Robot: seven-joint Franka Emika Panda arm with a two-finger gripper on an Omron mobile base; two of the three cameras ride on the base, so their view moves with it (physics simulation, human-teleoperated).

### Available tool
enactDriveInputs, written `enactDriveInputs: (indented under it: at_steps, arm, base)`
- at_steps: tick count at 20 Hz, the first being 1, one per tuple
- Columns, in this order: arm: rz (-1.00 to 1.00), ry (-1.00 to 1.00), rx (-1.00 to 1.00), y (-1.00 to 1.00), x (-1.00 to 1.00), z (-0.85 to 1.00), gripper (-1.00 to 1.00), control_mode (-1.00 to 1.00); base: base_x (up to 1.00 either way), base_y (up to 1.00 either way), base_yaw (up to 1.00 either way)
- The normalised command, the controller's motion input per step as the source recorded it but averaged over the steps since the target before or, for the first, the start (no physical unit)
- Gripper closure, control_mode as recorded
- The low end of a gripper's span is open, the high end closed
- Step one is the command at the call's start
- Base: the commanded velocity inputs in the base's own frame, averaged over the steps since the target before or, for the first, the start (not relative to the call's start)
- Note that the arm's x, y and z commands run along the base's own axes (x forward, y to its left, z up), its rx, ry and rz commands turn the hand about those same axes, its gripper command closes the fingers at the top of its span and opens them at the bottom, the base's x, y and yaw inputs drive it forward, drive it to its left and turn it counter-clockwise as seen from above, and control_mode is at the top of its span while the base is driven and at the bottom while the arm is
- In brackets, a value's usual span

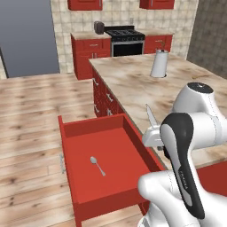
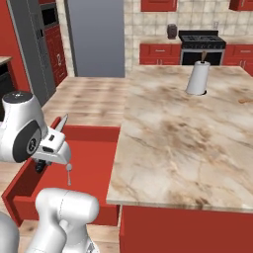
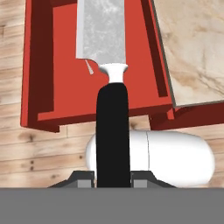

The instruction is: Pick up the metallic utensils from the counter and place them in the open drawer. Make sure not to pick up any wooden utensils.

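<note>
Kitchen table: claw pinches knife by its black handle, over open drawer; spoon near the middle inside. Knife judged light, stiff, blade slick; handle best.

light: bright, even | shadows: faint | glare: none | focus: sharp

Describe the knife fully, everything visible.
The knife has a rounded black handle, a pale collar and a broad, mottled silver blade that looks like metal. The gripper is shut on the handle's end, one finger on each side. It hangs in the air, blade pointing away from the hand, above the open red drawer, touching nothing else.
</note>
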Motion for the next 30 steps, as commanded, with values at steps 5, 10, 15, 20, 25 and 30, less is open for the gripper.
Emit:
enactDriveInputs:
  at_steps: [5, 10, 15, 20, 25, 30]
  arm:
    - [0.0, 0.0, 0.0, 0.0, 0.0, 0.0, 1.0, 1.0]
    - [0.0, 0.0, 0.0, 0.0, 0.0, 0.0, 1.0, 1.0]
    - [0.0, 0.0, 0.0, 0.0, 0.0, 0.0, 1.0, 1.0]
    - [-0.01, 0.01, 0.0, 0.06, 0.13, 0.0, 1.0, -1.0]
    - [-0.08, 0.2, 0.0, 0.45, 0.87, 0.0, 1.0, -1.0]
    - [-0.03, 0.22, -0.01, 0.42, 1.0, -0.08, 1.0, -1.0]
  base:
    - [0.08, 0.23, -0.04]
    - [0.0, 0.0, 0.0]
    - [0.0, 0.0, 0.0]
    - [0.0, 0.0, 0.0]
    - [0.0, 0.0, 0.0]
    - [0.0, 0.0, 0.0]
